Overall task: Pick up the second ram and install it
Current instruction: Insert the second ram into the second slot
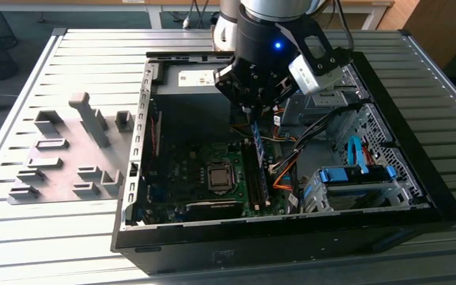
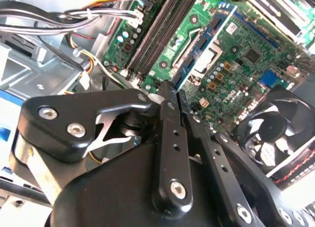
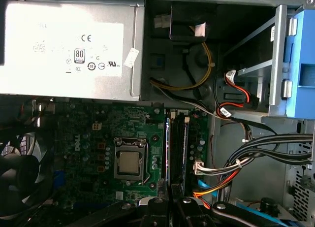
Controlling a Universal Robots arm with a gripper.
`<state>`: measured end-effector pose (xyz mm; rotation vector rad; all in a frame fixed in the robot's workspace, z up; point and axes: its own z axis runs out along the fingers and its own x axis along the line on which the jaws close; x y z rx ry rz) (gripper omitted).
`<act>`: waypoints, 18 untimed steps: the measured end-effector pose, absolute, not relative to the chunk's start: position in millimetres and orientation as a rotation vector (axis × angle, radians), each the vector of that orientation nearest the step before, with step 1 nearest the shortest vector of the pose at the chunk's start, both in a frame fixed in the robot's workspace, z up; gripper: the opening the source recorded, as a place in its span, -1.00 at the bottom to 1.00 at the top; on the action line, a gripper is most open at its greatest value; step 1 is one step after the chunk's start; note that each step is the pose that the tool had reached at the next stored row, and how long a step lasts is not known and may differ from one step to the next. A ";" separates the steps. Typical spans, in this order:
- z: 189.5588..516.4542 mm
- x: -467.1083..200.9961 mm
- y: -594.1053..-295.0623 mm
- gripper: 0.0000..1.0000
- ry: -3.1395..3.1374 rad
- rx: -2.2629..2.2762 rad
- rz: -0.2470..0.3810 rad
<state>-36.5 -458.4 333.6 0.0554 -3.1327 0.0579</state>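
My gripper hangs inside the open computer case, over the far end of the long black memory slots. It is shut on the second ram, a narrow blue-green stick that reaches down from the fingertips toward the slots. In both wrist views the ram shows edge-on as a thin blue strip running out from the closed gripper. It lies along the slots, beside the processor socket. Whether it touches a slot I cannot tell. Another blue strip lies in a neighbouring slot.
A grey fixture plate with blocks lies on the slatted table at the exterior view's left. Inside the case are the power supply, a black fan, cable bundles close to the slots, and a blue drive cage.
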 end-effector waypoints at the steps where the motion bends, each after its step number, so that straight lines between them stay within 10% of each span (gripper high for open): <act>1: 333.1 -36.6 -458.4 -0.73 -3.133 0.055 0.058; 18: 303.3 -36.6 -468.0 -0.73 -3.133 0.029 0.058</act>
